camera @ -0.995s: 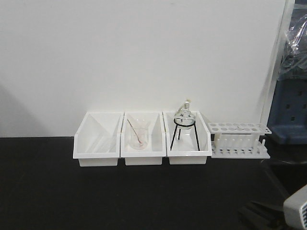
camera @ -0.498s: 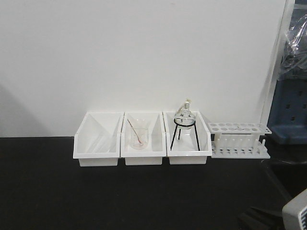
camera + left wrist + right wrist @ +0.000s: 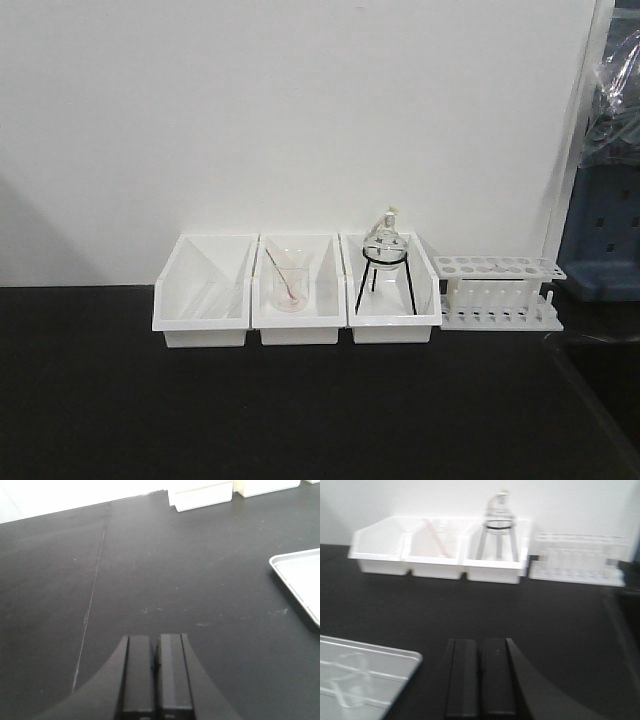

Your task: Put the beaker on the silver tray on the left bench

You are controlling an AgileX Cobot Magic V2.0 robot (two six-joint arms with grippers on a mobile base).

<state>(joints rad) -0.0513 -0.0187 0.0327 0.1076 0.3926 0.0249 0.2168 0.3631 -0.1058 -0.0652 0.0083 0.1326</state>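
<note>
Near: I log left gripper (image 3: 156, 667) and right gripper (image 3: 480, 677) with fingers pressed together, empty. Only wrist views show silver tray (image 3: 395, 662) on left bench (image 3: 300, 410). Far: white bins (image 3: 297, 300). Beaker in middle bin; no legible writing.

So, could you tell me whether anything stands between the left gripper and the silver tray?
Nothing visible does. In the left wrist view the left gripper, jaws closed and empty, sits over the left bench, and the silver tray lies ahead to its right, with only bare black benchtop between them. Most of the tray is out of frame.
</note>
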